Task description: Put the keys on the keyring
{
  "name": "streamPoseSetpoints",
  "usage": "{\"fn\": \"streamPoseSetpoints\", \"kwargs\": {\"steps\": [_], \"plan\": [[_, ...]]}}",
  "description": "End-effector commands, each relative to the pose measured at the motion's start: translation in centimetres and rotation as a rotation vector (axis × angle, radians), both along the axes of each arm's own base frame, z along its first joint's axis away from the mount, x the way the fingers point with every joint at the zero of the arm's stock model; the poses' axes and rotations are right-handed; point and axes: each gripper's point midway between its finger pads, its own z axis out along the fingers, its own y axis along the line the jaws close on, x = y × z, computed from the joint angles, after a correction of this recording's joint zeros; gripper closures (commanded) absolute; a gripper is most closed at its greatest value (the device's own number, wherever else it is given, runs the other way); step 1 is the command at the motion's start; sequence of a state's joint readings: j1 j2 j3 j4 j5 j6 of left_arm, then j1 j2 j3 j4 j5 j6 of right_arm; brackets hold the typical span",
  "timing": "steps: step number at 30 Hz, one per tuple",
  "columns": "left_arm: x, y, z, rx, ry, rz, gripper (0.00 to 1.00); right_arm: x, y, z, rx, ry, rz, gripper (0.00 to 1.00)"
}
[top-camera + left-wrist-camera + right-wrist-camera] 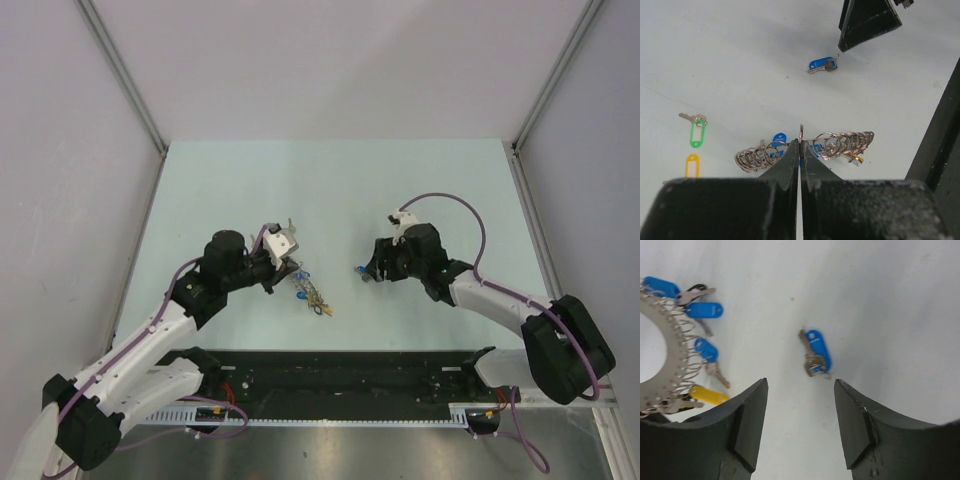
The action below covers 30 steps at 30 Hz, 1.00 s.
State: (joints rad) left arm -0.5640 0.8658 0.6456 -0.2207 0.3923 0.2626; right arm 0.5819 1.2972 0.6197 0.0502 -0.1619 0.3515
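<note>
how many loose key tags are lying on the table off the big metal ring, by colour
blue plastic key tag: 1
green plastic key tag: 1
orange plastic key tag: 1
total: 3

My left claw (800, 142) is clamped on the rim of the keyring (675, 340), a grey metal ring fringed with small keys on blue and yellow tags. 3 loose keys lie flat. The blue-tagged key (815, 352) is well apart from the ring. The green-tagged key (697, 132) and orange-tagged key (692, 165) sit close together.
</note>
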Motion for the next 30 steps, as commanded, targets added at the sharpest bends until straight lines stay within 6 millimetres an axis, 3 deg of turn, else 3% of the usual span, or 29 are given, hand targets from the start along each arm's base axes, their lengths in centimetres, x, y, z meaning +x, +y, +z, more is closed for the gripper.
{"fn": "streamPoseSetpoints", "kwargs": {"steps": [1, 6, 7, 12, 13, 21, 30], "plan": [[0.8, -0.4, 3.9, -0.059, -0.111, -0.006, 1.00, 1.0, -1.7, -0.8, -0.044, -0.044, -0.001, 0.42], [0.7, -0.4, 3.9, -0.062, -0.113, -0.009, 1.00, 0.9, -1.5, -2.6, -0.005, -0.059, -0.007, 0.50], [0.7, -0.4, 3.8, -0.061, -0.110, -0.011, 1.00, 1.2, -1.2, -2.3, 0.022, -0.087, -0.012, 0.51], [0.6, -0.4, 3.8, -0.060, -0.109, -0.014, 0.99, 0.2, -1.9, -3.8, 0.040, -0.128, -0.023, 0.60], [0.7, -0.4, 3.8, -0.058, -0.112, -0.014, 1.00, 0.6, -1.9, -3.3, 0.058, -0.162, -0.032, 0.61], [0.6, -0.5, 3.6, -0.056, -0.108, -0.019, 1.00, -0.1, -2.4, -5.7, 0.040, -0.209, -0.022, 0.63], [0.7, -0.5, 3.5, -0.052, -0.106, -0.015, 1.00, 0.0, -2.4, -6.9, 0.013, -0.238, 0.003, 0.65]]}}
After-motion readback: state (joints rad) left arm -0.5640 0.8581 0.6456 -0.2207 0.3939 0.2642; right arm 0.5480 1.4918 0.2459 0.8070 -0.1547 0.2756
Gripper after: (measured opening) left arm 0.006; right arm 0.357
